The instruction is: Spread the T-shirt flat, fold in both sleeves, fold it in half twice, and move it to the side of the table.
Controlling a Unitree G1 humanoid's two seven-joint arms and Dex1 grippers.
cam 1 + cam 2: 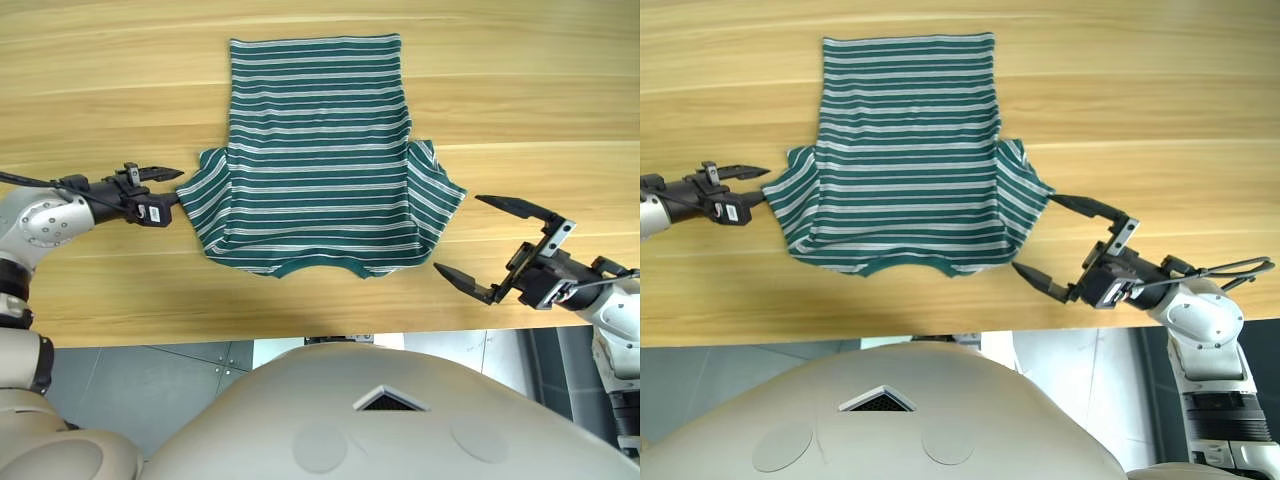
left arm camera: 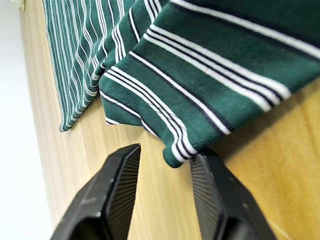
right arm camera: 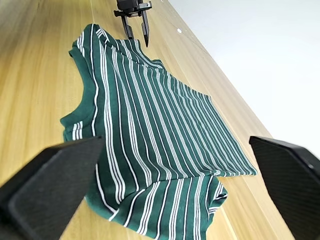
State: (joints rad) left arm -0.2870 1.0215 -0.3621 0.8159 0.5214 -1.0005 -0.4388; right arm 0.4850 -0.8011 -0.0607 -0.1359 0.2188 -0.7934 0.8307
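Here, striped T-shirt (image 1: 318, 150), left gripper (image 2: 167, 154) jaws parted at sleeve edge, right gripper (image 1: 458, 233) jaws gaping nearby

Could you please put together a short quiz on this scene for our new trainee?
1. True or false: the right gripper is shut on the T-shirt.
2. Which part of the T-shirt lies nearest the left gripper? A the hem; B a sleeve; C the collar.
3. Short answer: have the sleeves been folded in yet?

Key
1. False: the right gripper is wide open and apart from the T-shirt.
2. B.
3. No: both sleeves stick out to the sides.
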